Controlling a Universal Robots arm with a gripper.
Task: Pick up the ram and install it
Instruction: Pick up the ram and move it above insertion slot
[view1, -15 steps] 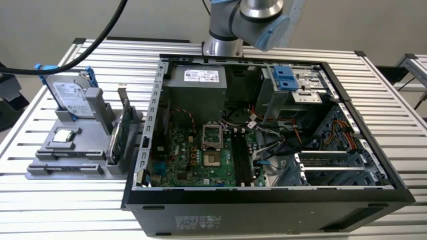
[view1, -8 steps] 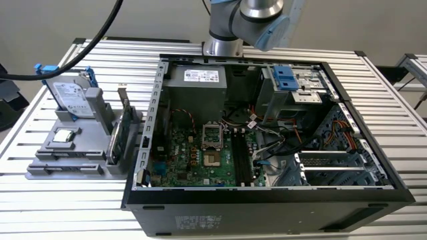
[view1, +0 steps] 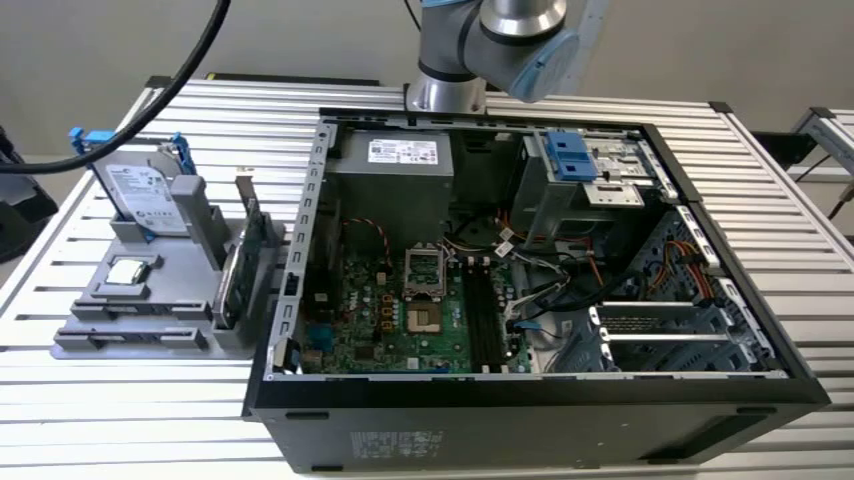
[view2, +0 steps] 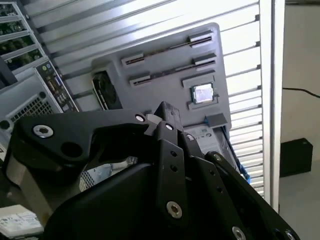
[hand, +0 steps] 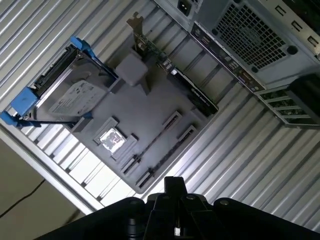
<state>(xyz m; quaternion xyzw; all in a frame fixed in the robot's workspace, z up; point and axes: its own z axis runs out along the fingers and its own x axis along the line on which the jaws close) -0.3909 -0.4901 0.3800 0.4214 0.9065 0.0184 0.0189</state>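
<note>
The ram looks like a thin dark strip (hand: 151, 141) lying along a slot of the grey parts holder (hand: 150, 100), beside the silver processor chip (hand: 111, 140). In the second wrist view the same strip (view2: 171, 70) runs between two slot ends on the holder (view2: 160, 92). My gripper (hand: 173, 184) hangs well above the holder with its black fingers drawn together to one tip and nothing between them. That tip (view2: 165, 111) also shows in the second wrist view. The motherboard's long black slots (view1: 487, 315) lie inside the open computer case (view1: 534, 400).
On the holder (view1: 94, 310) a silver hard drive (view1: 140, 190) in a blue bracket leans upright, and a green card (view1: 240, 270) stands on edge near the case wall. Cables and a drive cage crowd the case's exterior-view right. The ribbed metal table (view1: 120, 420) surrounds everything.
</note>
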